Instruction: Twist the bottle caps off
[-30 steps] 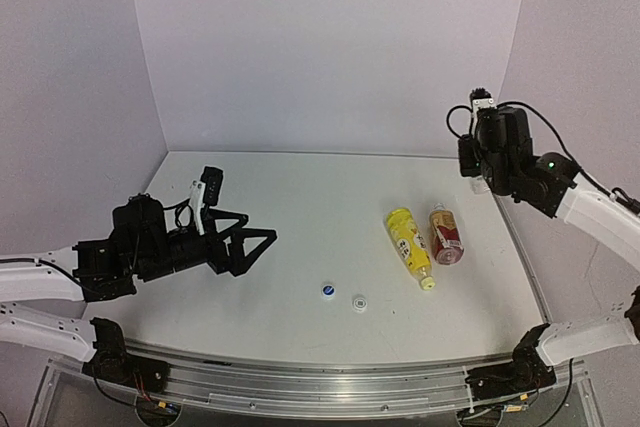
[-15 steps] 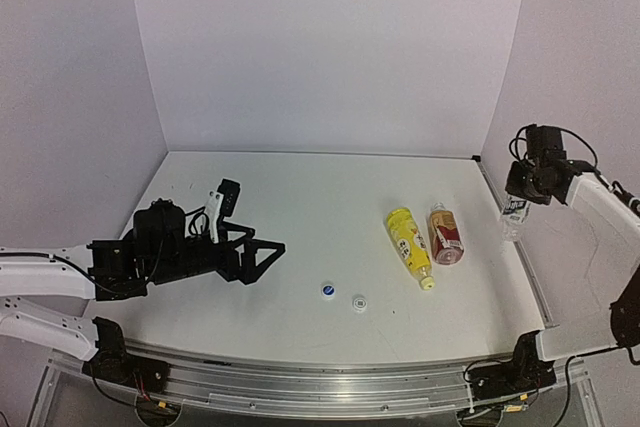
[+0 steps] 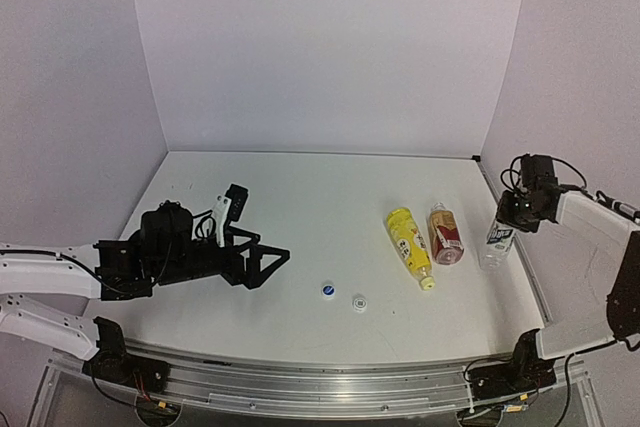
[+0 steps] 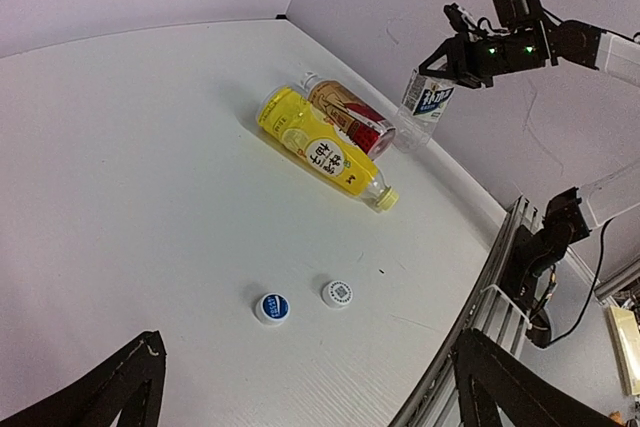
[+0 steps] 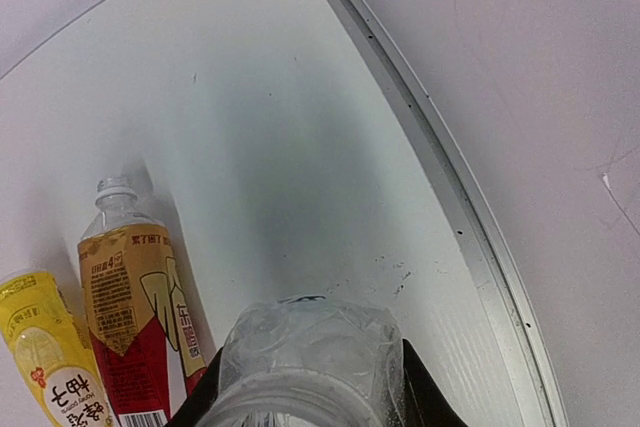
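1. The right end effector (image 3: pixel 510 215) is clamped on the top of the clear bottle (image 3: pixel 496 241), which carries a blue-white label.
2. That bottle hangs roughly upright at the right edge of the desk (image 3: pixel 300 197), just beside the metal edge strip (image 5: pixel 440 182). I cannot tell whether its base touches the desk.
3. The right wrist view looks down at a slant over the bottle's clear ribbed shoulder. Dark parts of the end effector sit on either side of it. The bottle's mouth is hidden in the grip.
4. The amber bottle (image 3: pixel 446 234), with a red-beige label, lies on its side just to the left of the clear bottle. Its neck points toward the far wall, and the neck is open with bare threads showing.
5. The yellow bottle (image 3: pixel 410 244) lies on its side just beside the amber one, on its left and head-to-tail with it. Its narrow end points toward the near edge and carries a pale yellow cap.
6. Two loose caps lie flat on the desk near the front middle. The blue-topped cap (image 3: pixel 327 290) and the white cap (image 3: pixel 359 302) are close together but not touching, and both are apart from the lying bottles.
7. The left end effector (image 3: pixel 268 265) has its fingers spread wide apart and holds nothing. It is stretched out high over the left part of the desk, pointing toward the caps but not reaching them.
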